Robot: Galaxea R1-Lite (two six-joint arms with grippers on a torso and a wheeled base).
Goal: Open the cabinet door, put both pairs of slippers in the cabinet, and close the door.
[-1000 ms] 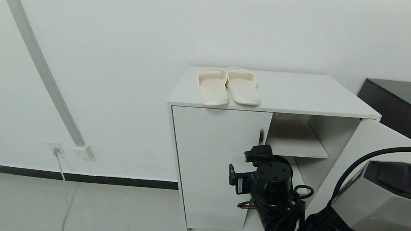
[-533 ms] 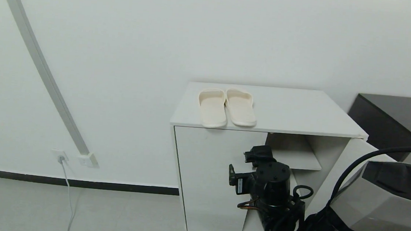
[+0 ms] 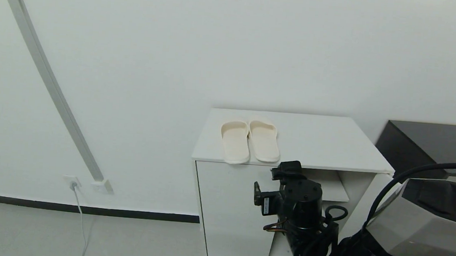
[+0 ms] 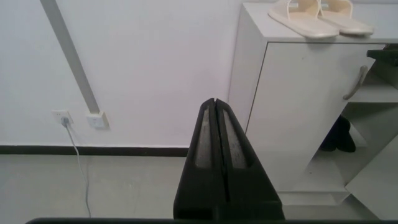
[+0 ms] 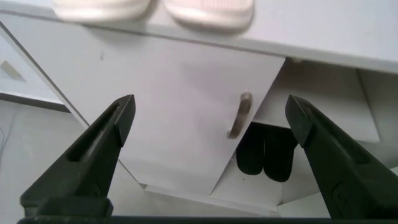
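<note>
A pair of cream slippers lies side by side on the left part of the white cabinet's top. The cabinet's right door stands open and the left door is closed. A pair of black slippers rests on the cabinet floor, behind the left door's handle. My right gripper is open in front of that handle, just below the cream slippers, holding nothing. My left gripper is shut and empty, out to the left of the cabinet.
A dark cabinet stands right of the white one. A grey cable duct slants down the wall to a socket with a plugged-in cord. A shelf divides the open compartment. Bare floor lies left of the cabinet.
The whole head view has shifted: the cabinet and slippers sit lower in the picture, so the camera has moved. The right arm keeps its place in the picture.
</note>
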